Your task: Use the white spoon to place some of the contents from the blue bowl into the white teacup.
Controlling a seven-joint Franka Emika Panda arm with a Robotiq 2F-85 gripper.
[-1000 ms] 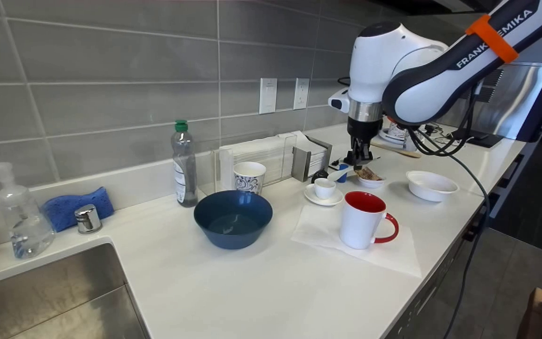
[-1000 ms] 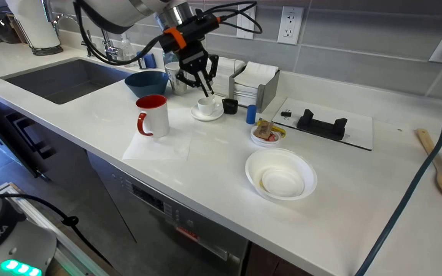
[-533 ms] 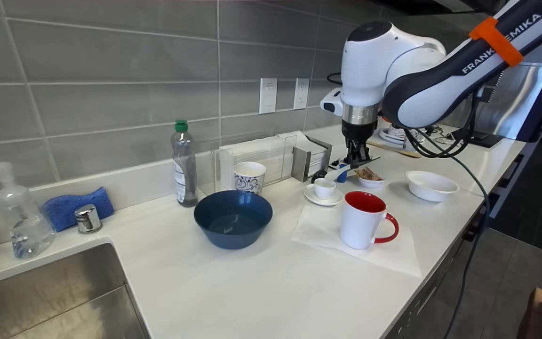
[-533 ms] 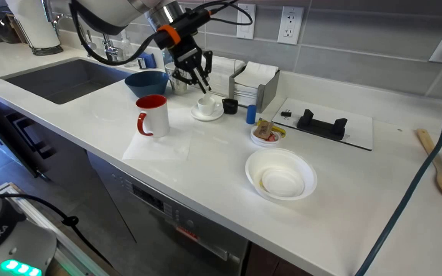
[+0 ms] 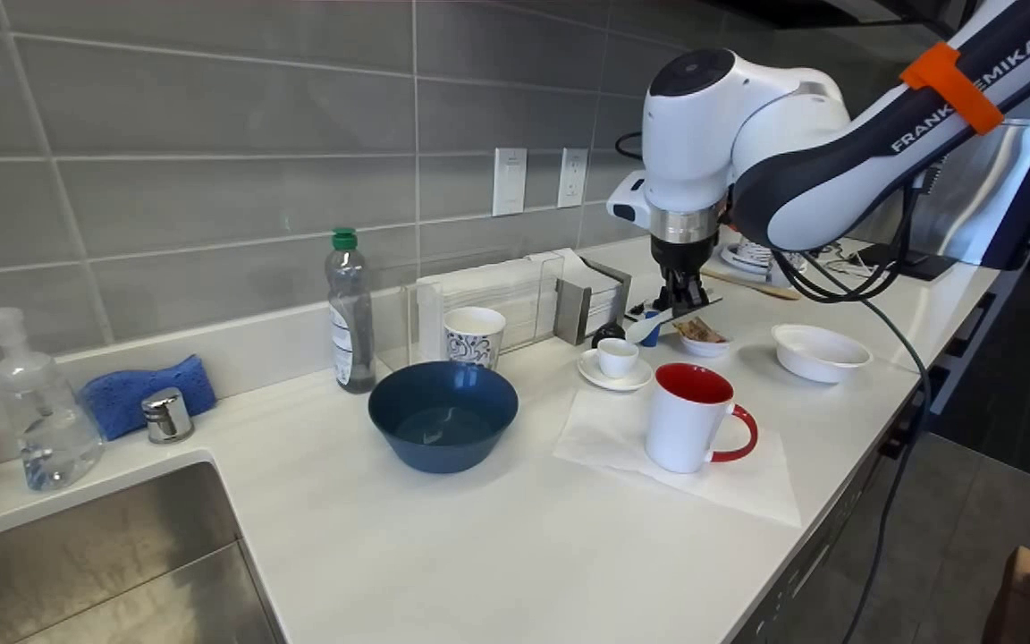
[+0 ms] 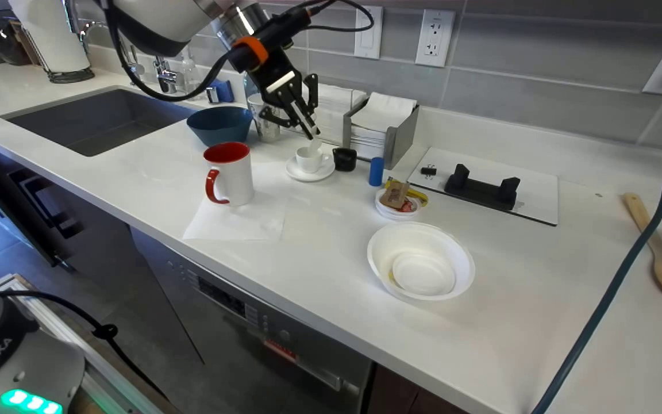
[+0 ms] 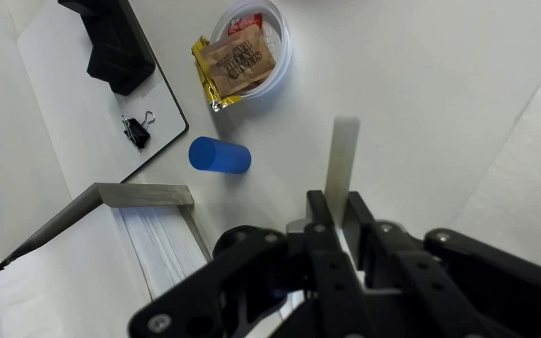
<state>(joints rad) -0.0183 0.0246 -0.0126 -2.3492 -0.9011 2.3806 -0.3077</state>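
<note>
Above the white counter (image 5: 443,572), the white spoon (image 7: 344,150) is clasped by its handle in the gripper (image 7: 336,199), jaws narrow, leaving its scoop free near the white teacup (image 5: 617,360), presumably for tipping, the blue bowl (image 5: 443,447) standing nearer the sink (image 6: 101,118).

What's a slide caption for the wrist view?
Gripper clamping the white spoon over the counter; blue cylinder and tub of packets in view.

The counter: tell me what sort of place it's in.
Probably a kitchen: a sink is set into the counter, a sponge sits beside it, and a blue bowl stands nearby.
</note>
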